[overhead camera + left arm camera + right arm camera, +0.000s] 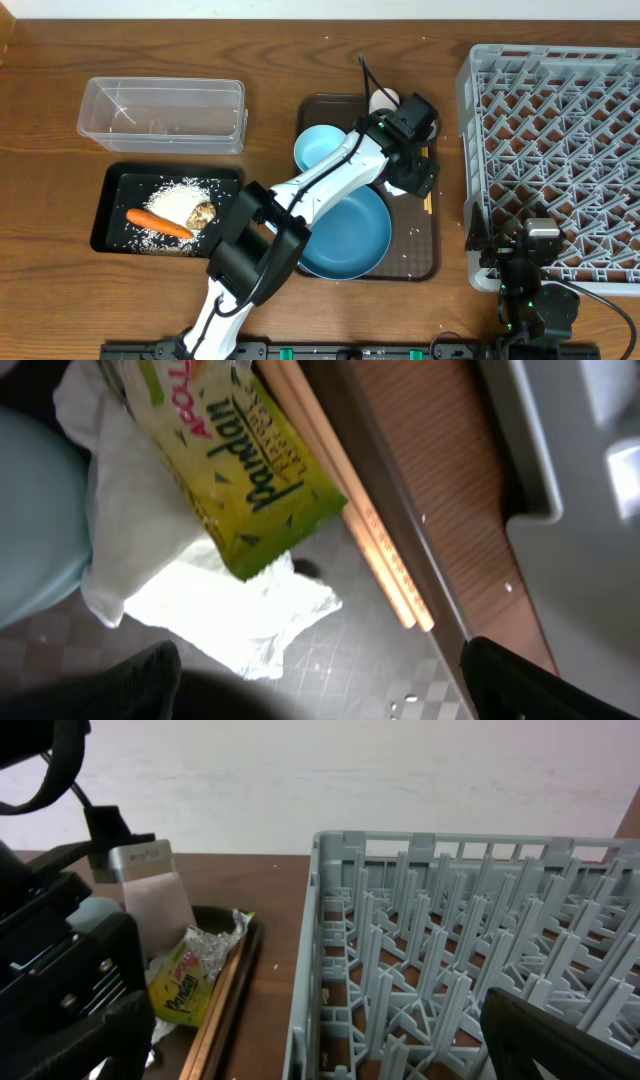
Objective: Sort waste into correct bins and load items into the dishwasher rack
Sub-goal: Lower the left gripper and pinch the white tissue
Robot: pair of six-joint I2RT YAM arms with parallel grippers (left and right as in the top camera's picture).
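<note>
Two pincers show, both released, jaws wide with nothing between them. Left pincer (320, 698) hangs low over the right end of the dark brown serving tray (350, 650), near the crumpled white tissue (220, 605). On that tissue lies the shiny green-yellow snack wrapper (245, 475), and just beside the wrapper the wooden chopsticks (375, 550) run along the tray's right rim. Under the left arm, the large blue plate (350, 245) fills the tray's near part, with the small light-blue bowl (316, 148) behind it and something white (384, 98) at the tray's far edge that I cannot tell for sure. Right pincer (325, 1055) sits at the near-left corner of the grey dishwasher rack (555, 140), which stands on the desk (40, 110) right of the tray. Well apart on the left, the clear tub (160, 115) stands behind the black tray (112, 205), which holds the orange carrot (158, 222), white rice grains (180, 195) and the brown food lump (203, 213), all close together
</note>
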